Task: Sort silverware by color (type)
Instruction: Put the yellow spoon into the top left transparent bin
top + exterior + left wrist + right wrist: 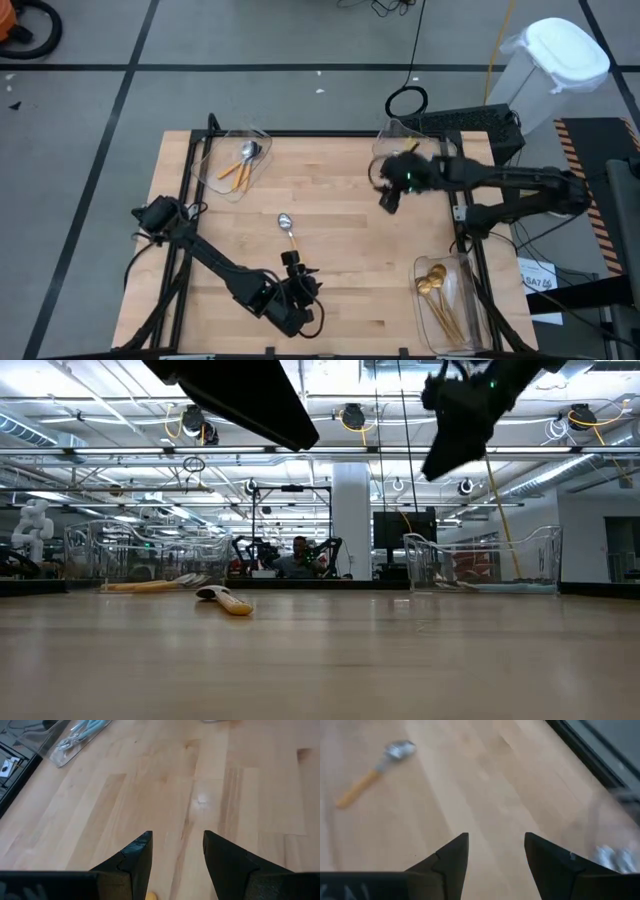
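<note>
One spoon (287,228) with a silver bowl and an orange handle lies flat on the bare wood; it also shows in the low view (225,600) and the right wrist view (375,772). My left gripper (292,262) is open and hangs just near of the spoon's handle end. The orange handle tip (150,896) shows low between its fingers, untouched. My right gripper (390,195) is open and raised over the table's far right part (460,420). The other spoons lie in clear bins.
Three clear bins sit on the table. The far-left bin (235,160) holds orange-handled spoons, the near-right bin (445,300) holds gold spoons, and the far-right bin (410,140) holds light blue ones (80,735). Bare wood fills the middle. A black frame edges the table.
</note>
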You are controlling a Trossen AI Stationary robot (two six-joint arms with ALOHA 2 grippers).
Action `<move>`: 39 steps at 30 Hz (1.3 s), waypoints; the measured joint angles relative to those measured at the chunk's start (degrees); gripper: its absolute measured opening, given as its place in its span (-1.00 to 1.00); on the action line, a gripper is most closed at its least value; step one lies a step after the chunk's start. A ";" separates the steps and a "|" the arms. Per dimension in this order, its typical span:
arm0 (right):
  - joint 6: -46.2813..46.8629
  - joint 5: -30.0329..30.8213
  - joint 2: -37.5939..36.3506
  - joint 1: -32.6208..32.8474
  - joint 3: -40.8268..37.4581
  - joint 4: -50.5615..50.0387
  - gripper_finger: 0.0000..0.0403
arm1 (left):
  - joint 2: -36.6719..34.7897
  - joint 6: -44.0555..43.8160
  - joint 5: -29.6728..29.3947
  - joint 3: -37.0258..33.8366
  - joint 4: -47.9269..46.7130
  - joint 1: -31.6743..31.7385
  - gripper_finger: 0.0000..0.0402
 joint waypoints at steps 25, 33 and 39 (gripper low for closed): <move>7.79 19.99 39.95 28.46 0.98 56.83 -0.06 | 0.09 -19.60 1.14 0.04 -17.90 -11.08 -0.13; 7.52 18.28 51.80 28.46 12.01 54.98 -0.06 | 0.09 -19.56 0.70 0.04 -18.18 -10.92 -0.13; 9.31 18.45 58.52 28.41 19.22 49.37 -0.06 | 0.09 -20.09 0.61 0.04 -18.66 -10.73 -0.13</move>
